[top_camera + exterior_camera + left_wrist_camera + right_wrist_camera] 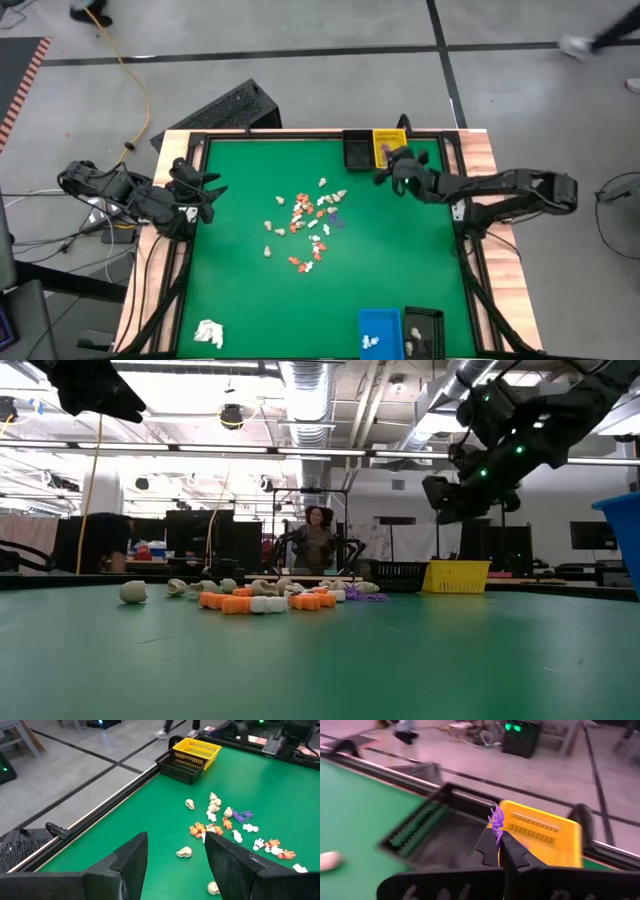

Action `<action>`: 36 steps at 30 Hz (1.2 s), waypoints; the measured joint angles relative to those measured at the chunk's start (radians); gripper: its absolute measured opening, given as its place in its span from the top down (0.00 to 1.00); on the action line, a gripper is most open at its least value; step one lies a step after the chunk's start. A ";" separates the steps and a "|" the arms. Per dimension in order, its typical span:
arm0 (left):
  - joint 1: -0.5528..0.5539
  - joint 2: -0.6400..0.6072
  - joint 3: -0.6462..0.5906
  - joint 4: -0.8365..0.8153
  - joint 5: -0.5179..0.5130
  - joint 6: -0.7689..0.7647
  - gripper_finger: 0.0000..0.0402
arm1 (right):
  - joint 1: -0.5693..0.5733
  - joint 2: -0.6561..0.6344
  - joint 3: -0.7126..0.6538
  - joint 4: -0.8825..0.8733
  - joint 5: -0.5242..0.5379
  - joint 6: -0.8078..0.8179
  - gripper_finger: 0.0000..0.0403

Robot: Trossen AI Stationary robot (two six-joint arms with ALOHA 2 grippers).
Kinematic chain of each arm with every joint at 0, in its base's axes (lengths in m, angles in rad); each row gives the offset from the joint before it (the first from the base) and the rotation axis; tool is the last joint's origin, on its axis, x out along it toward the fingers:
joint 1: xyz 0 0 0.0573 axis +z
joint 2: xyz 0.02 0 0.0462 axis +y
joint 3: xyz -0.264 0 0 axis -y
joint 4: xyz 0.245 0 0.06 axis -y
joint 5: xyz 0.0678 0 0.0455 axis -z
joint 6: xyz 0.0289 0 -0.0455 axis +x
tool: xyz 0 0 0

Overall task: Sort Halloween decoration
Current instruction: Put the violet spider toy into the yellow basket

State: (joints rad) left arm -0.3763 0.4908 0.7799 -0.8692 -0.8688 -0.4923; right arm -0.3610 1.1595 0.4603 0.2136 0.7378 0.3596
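Green felt (400, 260) covers the table, which is framed by a wooden border and set on a grey concrete floor.

At the far edge, the right gripper (498, 839) is seen clenched on a purple decoration piece (496, 822), which stands up from between the closed fingertips. In the high view the right gripper (397, 170) is placed just beside the yellow basket (389, 146) and the black basket (356, 150), which sit side by side against the far rim. From the right wrist view, the purple piece is held over the seam between the black basket (440, 827) and the yellow basket (545, 832). In the low view the right gripper (455, 495) is raised well above the felt.

Near the table's middle, the remaining Halloween decoration (308, 225) is scattered loosely: orange, white, cream and purple pieces lie close together, some touching. In the low view this pile (265, 597) is spread in a low row on the felt.

At the left edge, the left gripper (207, 190) is kept released, its fingers (132, 857) spread partway and pointed toward the pile, with nothing between them.

Along the near edge, a blue bin (378, 332) and a black bin (422, 332) are placed side by side, each with a few pale pieces inside. A white wadded lump (209, 333) lies at the near left corner, well apart from the pile.
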 joint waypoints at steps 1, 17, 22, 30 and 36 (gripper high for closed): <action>0.000 0.000 0.000 0.000 0.000 0.000 0.53 | -0.025 0.002 0.000 -0.003 -0.019 0.000 0.99; 0.000 0.000 0.000 0.000 0.024 -0.002 0.53 | -0.197 0.005 0.000 0.020 -0.319 0.052 0.70; 0.000 0.000 0.000 0.000 0.035 -0.002 0.53 | -0.115 0.006 0.001 0.066 -0.590 -0.047 0.69; 0.000 0.000 0.000 0.000 0.035 0.009 0.53 | 0.187 0.087 0.002 0.138 -0.644 -0.103 0.69; 0.000 0.000 0.000 -0.001 0.035 0.009 0.53 | 0.360 0.258 0.003 0.344 -0.501 -0.073 0.69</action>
State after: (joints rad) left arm -0.3759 0.4911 0.7799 -0.8700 -0.8341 -0.4831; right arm -0.0006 1.4173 0.4637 0.5575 0.2365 0.2862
